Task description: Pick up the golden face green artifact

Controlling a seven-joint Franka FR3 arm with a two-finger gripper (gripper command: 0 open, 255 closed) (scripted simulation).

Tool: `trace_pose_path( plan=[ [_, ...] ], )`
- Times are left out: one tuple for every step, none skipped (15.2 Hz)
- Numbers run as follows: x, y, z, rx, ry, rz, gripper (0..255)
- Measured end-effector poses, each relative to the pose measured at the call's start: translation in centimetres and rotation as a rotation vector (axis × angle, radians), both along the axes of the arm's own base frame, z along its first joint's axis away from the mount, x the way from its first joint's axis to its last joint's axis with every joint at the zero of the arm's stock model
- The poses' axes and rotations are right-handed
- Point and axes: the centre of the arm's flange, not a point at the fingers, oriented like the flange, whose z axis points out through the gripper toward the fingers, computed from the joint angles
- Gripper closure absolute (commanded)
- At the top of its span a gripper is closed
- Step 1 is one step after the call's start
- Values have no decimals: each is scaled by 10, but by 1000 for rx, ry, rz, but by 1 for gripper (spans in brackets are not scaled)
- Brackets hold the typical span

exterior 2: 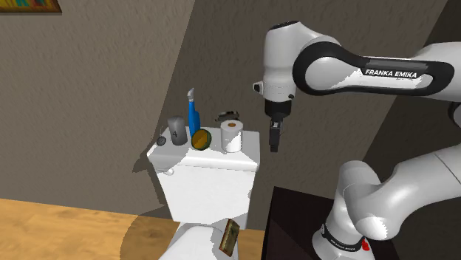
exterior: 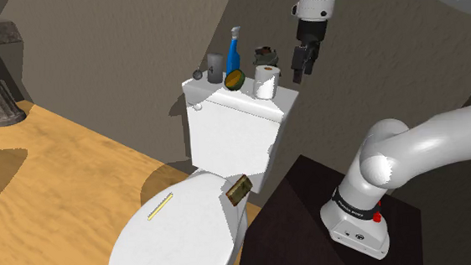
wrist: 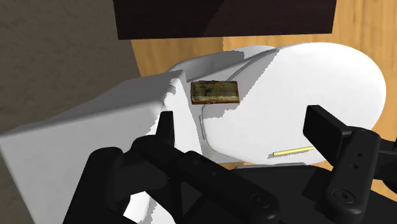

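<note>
- One disc with a golden face and a green rim, the artifact (exterior: 235,79), stands on edge on top of the white toilet tank (exterior: 225,132). It sits near the middle of the tank's top, its face turned toward both exterior cameras.
- We see it just in front of the blue spray bottle (exterior: 233,45) and just beside the white paper roll (exterior: 265,82). We cannot tell whether it leans on either.
- From the gripper (exterior: 303,63) the artifact lies toward the shoulder view's left, with the roll standing between them. The gripper hangs past the tank's end, near the height of its top.
- We judge the gripper must clear the roll and then come down astride the thin rim, since the disc has no long axis, only a narrow edge.
- In the wrist view the two fingers (wrist: 167,130) stand well apart with nothing between them, so the hand is released and empty.
- That view looks past the tank's corner to a brown-green slab (wrist: 215,91) on the toilet lid (wrist: 305,83), which we judge to be a different thing.
- Behind the roll a dark object (exterior: 263,53) is too small for us to name, and the disc's foot is hard to make out.
</note>
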Motion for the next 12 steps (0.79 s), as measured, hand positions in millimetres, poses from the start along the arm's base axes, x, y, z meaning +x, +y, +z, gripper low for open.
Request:
trace_pose_path(
  plan=[
    [0,0,0,0,0,0,0],
    [7,-2,-1,5,-1,-8,0],
    [13,-4,-3,13,-3,-21,0],
    [24,-10,-6,22,-6,-36,0],
    [36,-15,-8,32,-9,-53,0],
    [48,-18,-10,42,-11,-70,0],
    [63,-25,-11,53,-15,-87,0],
    [74,-28,-14,63,-17,-105,0],
    [83,-35,-18,73,-20,-122,0],
    [93,-43,-17,84,-23,-140,0],
    [107,-49,-20,94,-26,-158,0],
    [120,-55,-24,105,-29,-175,0]
  ],
)
